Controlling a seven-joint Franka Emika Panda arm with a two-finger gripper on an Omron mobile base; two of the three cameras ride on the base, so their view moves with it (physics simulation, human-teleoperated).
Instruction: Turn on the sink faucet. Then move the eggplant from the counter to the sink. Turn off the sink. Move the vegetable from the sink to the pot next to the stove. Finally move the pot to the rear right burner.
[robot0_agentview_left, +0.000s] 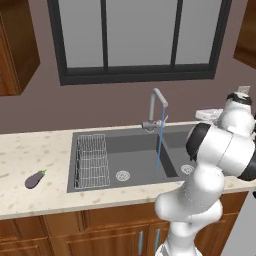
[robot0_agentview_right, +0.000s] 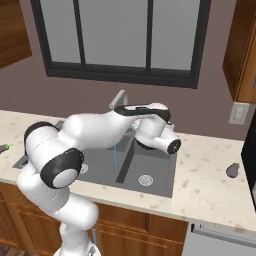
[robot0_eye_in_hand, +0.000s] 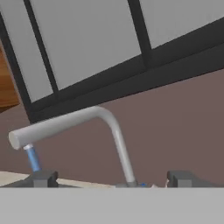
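The grey faucet (robot0_agentview_left: 158, 104) stands behind the sink (robot0_agentview_left: 125, 134), and a thin blue stream of water (robot0_agentview_left: 159, 146) runs from its spout into the basin. In the hand view the faucet (robot0_eye_in_hand: 109, 127) arches close ahead, with water (robot0_eye_in_hand: 32, 159) leaving its tip. My gripper (robot0_eye_in_hand: 113, 179) is open, its fingertips (robot0_eye_in_hand: 43, 178) standing wide apart on either side of the faucet's base and holding nothing. The purple eggplant (robot0_agentview_left: 35, 179) lies on the counter left of the sink, far from the hand; it shows at the left edge as the eggplant (robot0_agentview_right: 4, 147). The pot and the burner are out of view.
A wire rack (robot0_agentview_left: 92, 161) fills the left part of the basin. The white thing behind the sink's right corner is my own hand. A dark rounded object (robot0_agentview_right: 232, 170) lies on the right counter. The window (robot0_agentview_left: 140, 37) and wall are close behind the faucet.
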